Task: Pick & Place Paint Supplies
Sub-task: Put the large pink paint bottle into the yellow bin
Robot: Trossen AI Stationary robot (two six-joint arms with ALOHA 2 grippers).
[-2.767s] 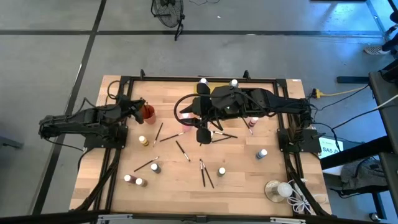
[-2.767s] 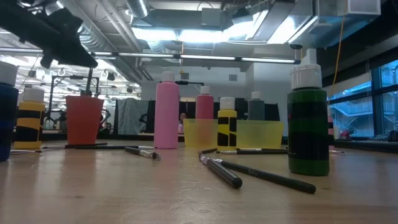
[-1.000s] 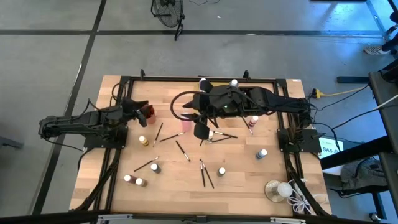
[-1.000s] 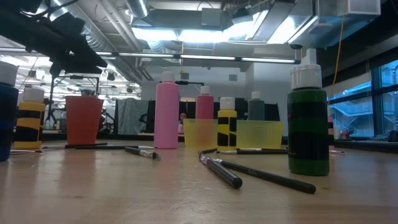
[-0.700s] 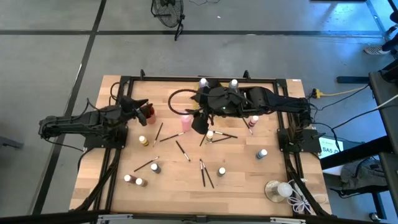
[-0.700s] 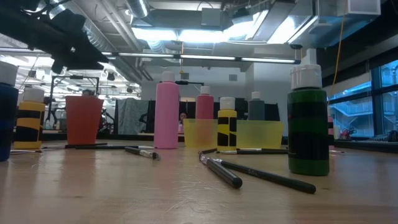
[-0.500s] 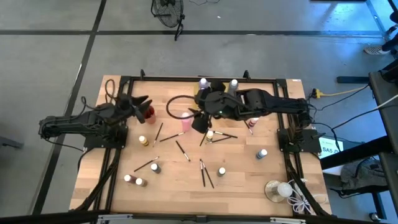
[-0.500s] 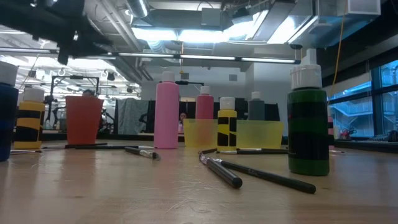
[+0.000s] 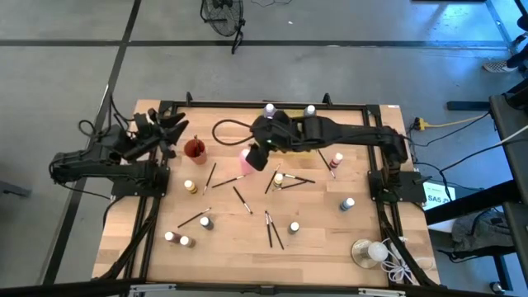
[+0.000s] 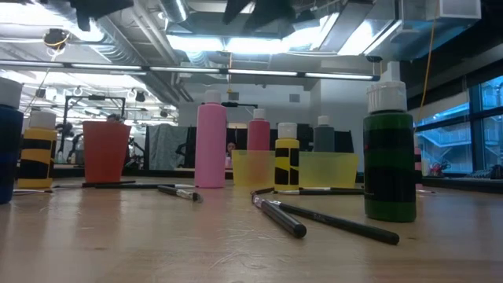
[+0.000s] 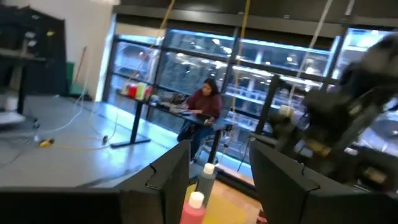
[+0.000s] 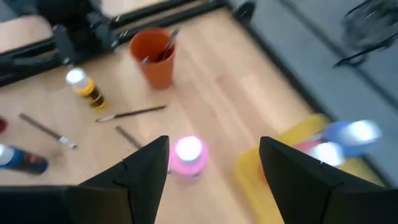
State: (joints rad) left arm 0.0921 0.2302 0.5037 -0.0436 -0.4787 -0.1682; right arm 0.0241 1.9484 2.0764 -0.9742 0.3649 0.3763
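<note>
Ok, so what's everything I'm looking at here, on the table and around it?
Paint bottles: about eleven, white-capped, mixed colours, scattered over the table.
Pink bottle: one of those, pink, under the right gripper.
Paintbrushes: several, dark, loose mid-table.
Cup: one, orange-red, back left, brushes inside.
Tray: one, yellow, back centre.
Dish with white ball: one, clear, front right corner.
Person: one, seated in the room behind.
Left gripper: open, raised near the back-left corner.
Right gripper: open, above the pink bottle.
</note>
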